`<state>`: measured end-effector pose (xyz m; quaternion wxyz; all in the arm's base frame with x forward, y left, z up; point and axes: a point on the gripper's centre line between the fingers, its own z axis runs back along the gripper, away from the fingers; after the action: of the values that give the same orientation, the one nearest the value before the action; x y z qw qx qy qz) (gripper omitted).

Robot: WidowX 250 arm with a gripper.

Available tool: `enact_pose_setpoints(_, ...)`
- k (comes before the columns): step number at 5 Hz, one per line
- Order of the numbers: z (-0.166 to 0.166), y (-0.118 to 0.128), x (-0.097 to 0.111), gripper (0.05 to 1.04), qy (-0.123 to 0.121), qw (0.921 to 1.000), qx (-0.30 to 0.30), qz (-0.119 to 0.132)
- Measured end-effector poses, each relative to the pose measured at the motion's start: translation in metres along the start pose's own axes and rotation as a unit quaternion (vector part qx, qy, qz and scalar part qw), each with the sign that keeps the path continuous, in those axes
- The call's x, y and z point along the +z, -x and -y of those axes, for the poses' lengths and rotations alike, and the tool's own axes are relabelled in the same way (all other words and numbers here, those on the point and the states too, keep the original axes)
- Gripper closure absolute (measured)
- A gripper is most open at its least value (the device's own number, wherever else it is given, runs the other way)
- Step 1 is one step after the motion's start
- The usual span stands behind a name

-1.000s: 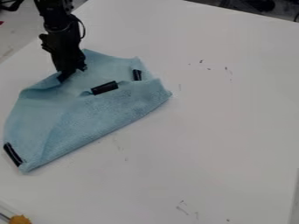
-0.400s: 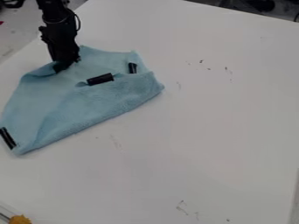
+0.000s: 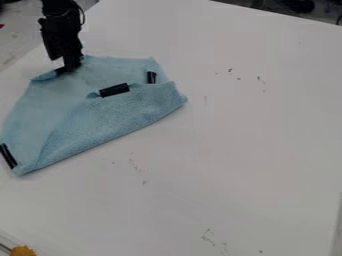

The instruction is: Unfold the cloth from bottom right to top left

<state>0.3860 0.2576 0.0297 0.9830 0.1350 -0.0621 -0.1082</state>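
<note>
the light blue cloth (image 3: 107, 117) lay on the white table (image 3: 240, 150), partly folded, its lower right side a textured flap doubled over the smoother layer. the black gripper (image 3: 69, 69) hung down at the cloth's upper left edge, where the fabric was bunched up. one black strip (image 3: 113, 90) sat near the cloth's upper middle, a smaller dark strip (image 3: 151, 77) near its upper right corner, and a long black piece (image 3: 8, 156) by its lower left corner. well below the cloth was a yellow-orange object (image 3: 22, 251).
</note>
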Motion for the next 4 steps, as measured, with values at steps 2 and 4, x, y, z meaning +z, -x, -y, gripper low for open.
enact_pose_setpoints(2,-0.039,0.001,-0.002,0.074,-0.039,0.9992,0.005,0.004)
enact_pose_setpoints(4,-0.056,-0.008,0.011,0.082,-0.039,0.9992,0.000,0.005)
